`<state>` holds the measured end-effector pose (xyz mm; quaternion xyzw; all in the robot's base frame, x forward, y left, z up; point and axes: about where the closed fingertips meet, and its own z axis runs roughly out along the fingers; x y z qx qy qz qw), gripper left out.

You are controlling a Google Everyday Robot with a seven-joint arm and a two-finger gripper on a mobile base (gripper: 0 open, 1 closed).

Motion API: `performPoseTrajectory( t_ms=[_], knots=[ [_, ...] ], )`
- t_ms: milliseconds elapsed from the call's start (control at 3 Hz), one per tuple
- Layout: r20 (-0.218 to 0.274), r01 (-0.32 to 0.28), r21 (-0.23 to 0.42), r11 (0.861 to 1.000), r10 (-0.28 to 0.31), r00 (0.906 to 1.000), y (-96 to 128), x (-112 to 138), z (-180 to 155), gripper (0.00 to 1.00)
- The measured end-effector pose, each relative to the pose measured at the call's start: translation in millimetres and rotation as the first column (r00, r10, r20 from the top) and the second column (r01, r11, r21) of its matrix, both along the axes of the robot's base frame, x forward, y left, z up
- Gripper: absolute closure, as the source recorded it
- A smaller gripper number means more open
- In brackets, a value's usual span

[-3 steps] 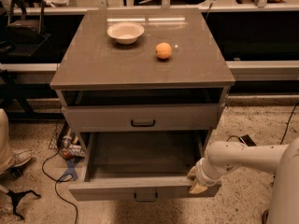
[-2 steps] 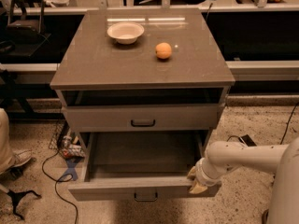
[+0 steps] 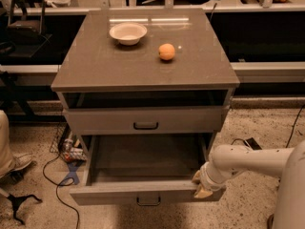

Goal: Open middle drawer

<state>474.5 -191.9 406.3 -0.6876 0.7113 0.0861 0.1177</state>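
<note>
Claw (image 3: 199,185) rests at right front corner of pulled-out middle drawer (image 3: 109,194) (grip unclear).

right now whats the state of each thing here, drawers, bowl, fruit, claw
middle drawer: pulled well out, nothing inside
top drawer: in, not pulled out
bowl: upright on the cabinet top, looks empty
orange: on the cabinet top, apart from the bowl
claw: at the middle drawer's right front corner

We see a lab: loose cables (image 3: 50,175) on speckled floor (image 3: 259,128), benches (image 3: 267,71) behind, robot hand (image 3: 201,186) at the corner of the middle drawer (image 3: 119,195)
</note>
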Motion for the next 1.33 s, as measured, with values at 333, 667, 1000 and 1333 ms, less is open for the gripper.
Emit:
performPoseTrajectory(
  t_ms=[333,667,1000,1333],
  knots=[
    [0.000,0.000,0.000,1.000,0.000,1.0000,0.0,0.0,0.0,0.04],
    [0.004,-0.017,-0.007,1.000,0.017,0.9999,4.2,-7.2,0.1,0.00],
    [-0.002,-0.049,-0.004,0.999,0.049,0.9988,9.6,-20.5,-1.3,0.00],
    [-0.015,-0.048,0.000,0.999,0.048,0.9987,5.6,-33.6,-1.7,0.18]
  ],
)
